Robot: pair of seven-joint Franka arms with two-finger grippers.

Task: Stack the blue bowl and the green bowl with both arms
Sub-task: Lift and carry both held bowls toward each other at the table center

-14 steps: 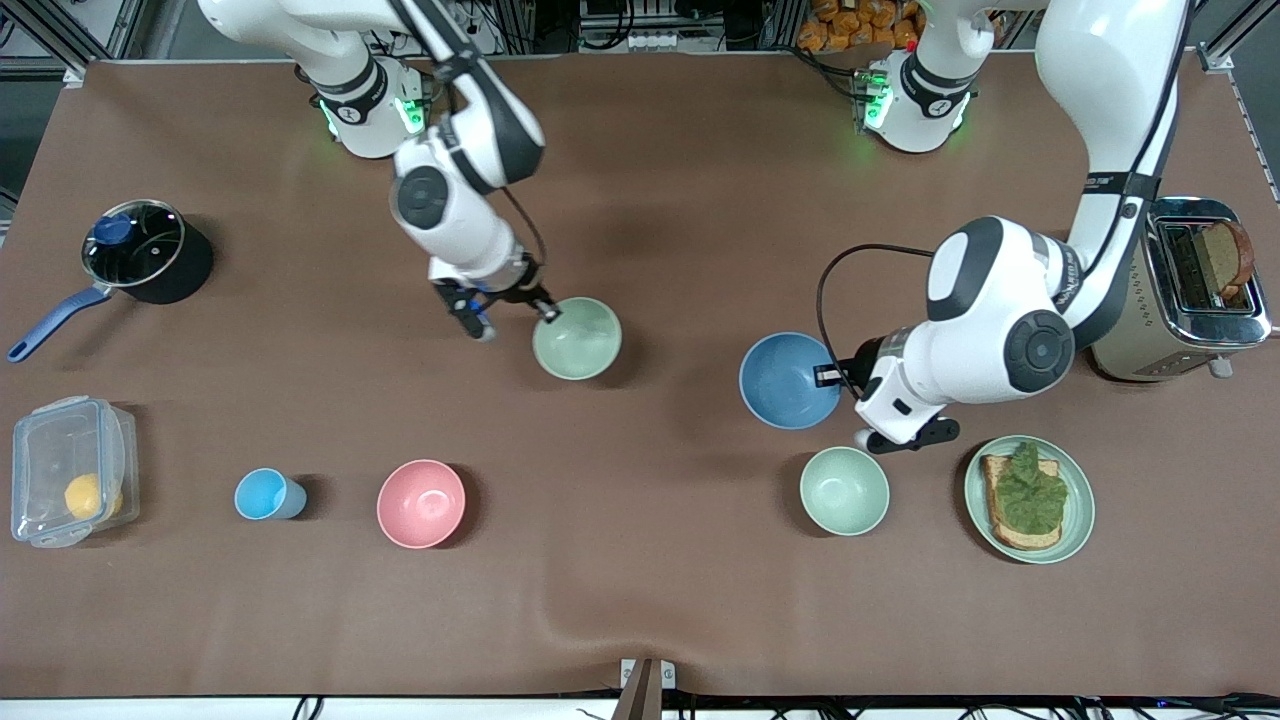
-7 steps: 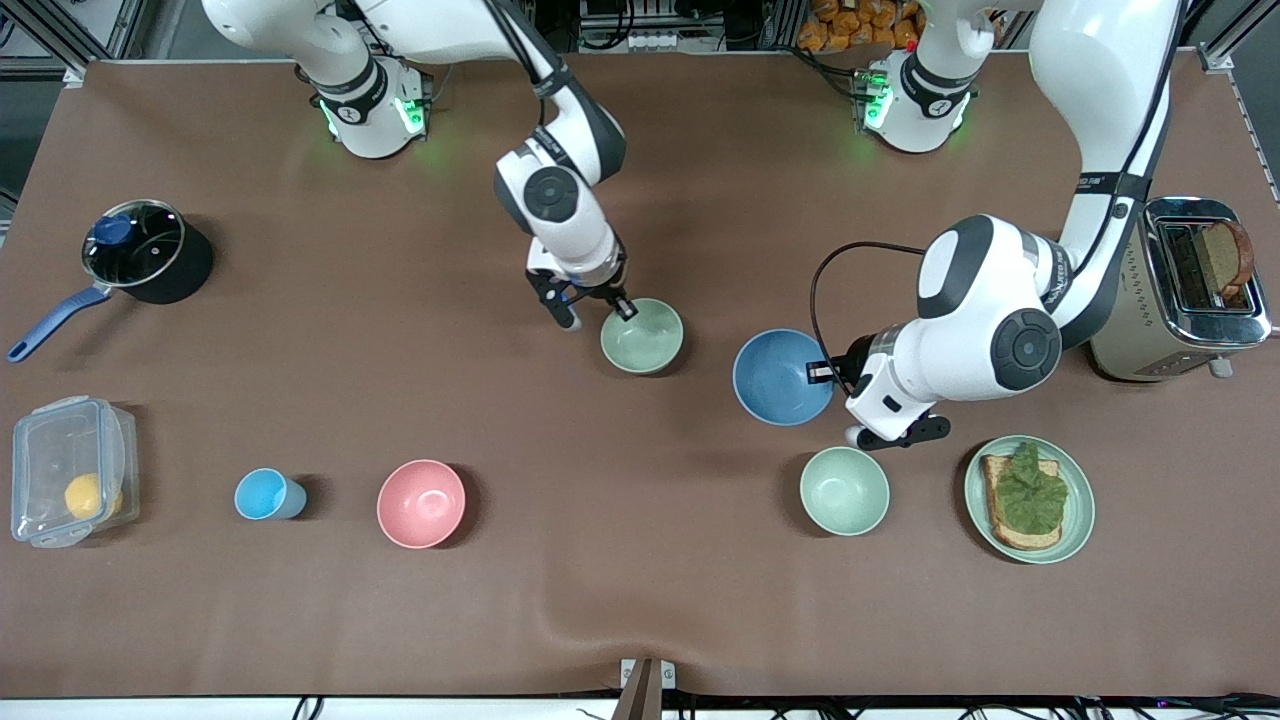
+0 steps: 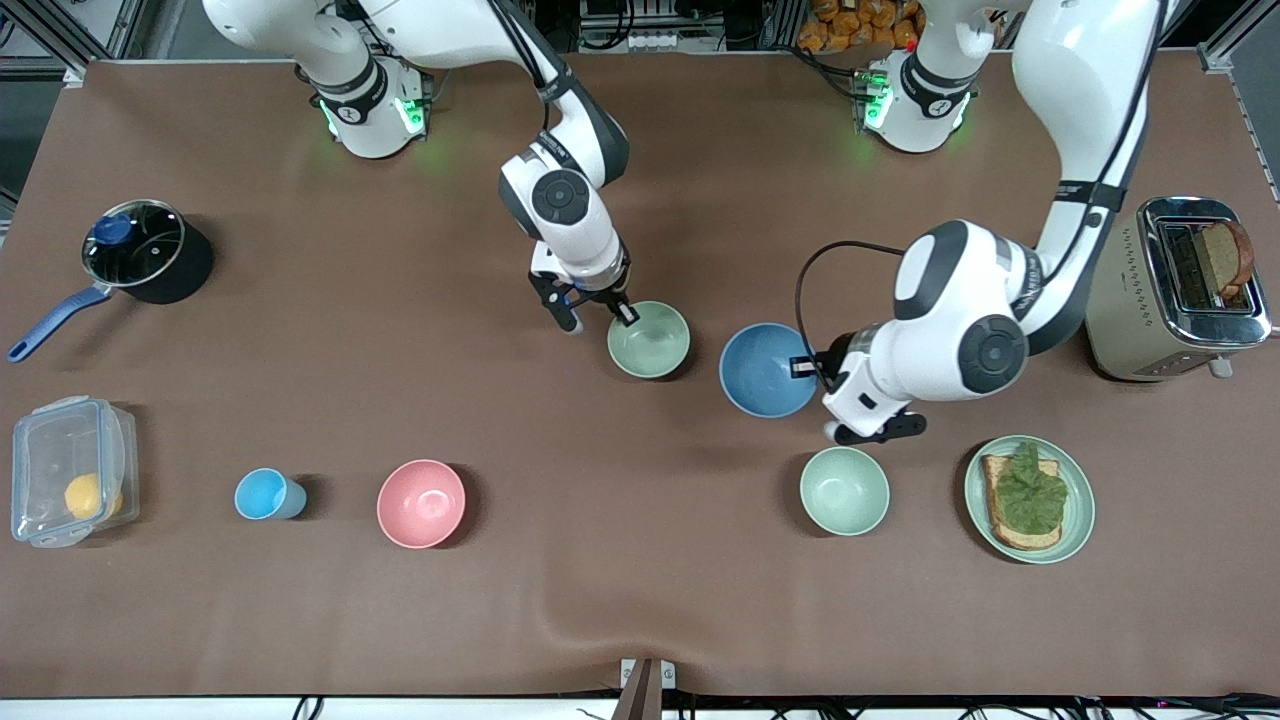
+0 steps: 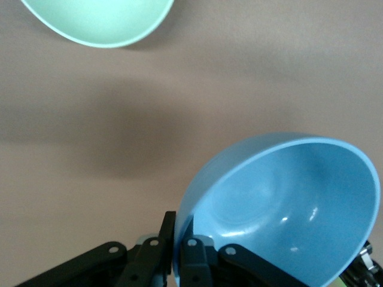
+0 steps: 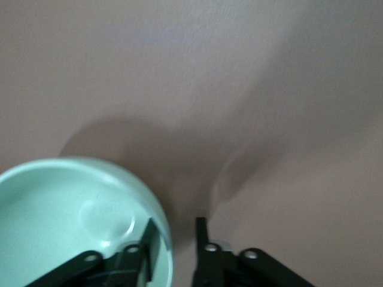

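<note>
The blue bowl (image 3: 768, 369) hangs high above the table, pinched at its rim by my shut left gripper (image 3: 808, 368); the left wrist view shows the bowl (image 4: 281, 203) and the gripper (image 4: 178, 245) with one finger on each side of the rim. The green bowl (image 3: 649, 339) sits beside it toward the right arm's end. My right gripper (image 3: 598, 317) is open and straddles its rim. In the right wrist view the gripper (image 5: 175, 245) has one finger inside the bowl (image 5: 66, 215) and the other finger (image 5: 201, 236) outside, with a gap to the rim.
A paler mint bowl (image 3: 844, 490), also in the left wrist view (image 4: 96, 21), and a plate with toast (image 3: 1075, 520) lie nearer the front camera. A toaster (image 3: 1130, 300) stands at the left arm's end. A pink bowl (image 3: 421, 503), light-blue cup (image 3: 264, 494), clear box (image 3: 68, 470) and pot (image 3: 150, 250) are at the right arm's end.
My right gripper and the green bowl have moved together toward the blue bowl. My left gripper has carried the blue bowl a little toward the green bowl.
</note>
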